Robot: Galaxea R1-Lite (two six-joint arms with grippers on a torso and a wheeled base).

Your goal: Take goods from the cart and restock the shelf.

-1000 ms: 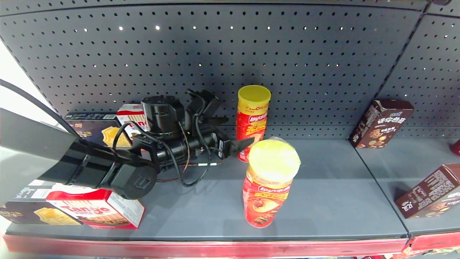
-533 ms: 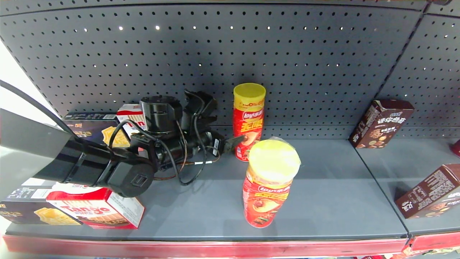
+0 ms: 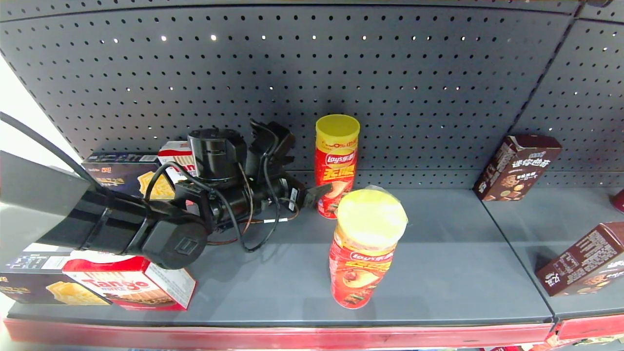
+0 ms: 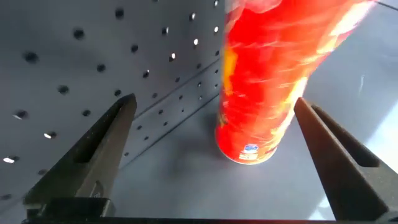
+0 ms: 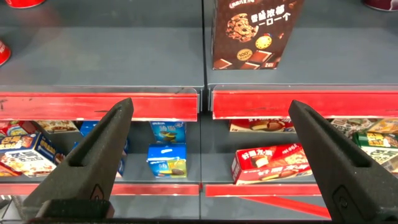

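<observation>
Rear can (image 3: 336, 161) upright at shelf (image 3: 438, 273) back, front can (image 3: 365, 248) nearer edge, so prob. 2 stocked; left claw (image 4: 214, 106) apart astride rear can, right claw (image 5: 210, 104) apart, empty; more likely left.

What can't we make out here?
Left wrist view: rear chip can, between the fingers of the left gripper, is blurred; its top cut by the edge.
Head view: that can's lower part partly hidden by a gripper finger and the front chip can.
Head view: red-and-white box behind the arm, mostly hidden by the wrist.
Head view: red item at the right edge, cut off.
</observation>
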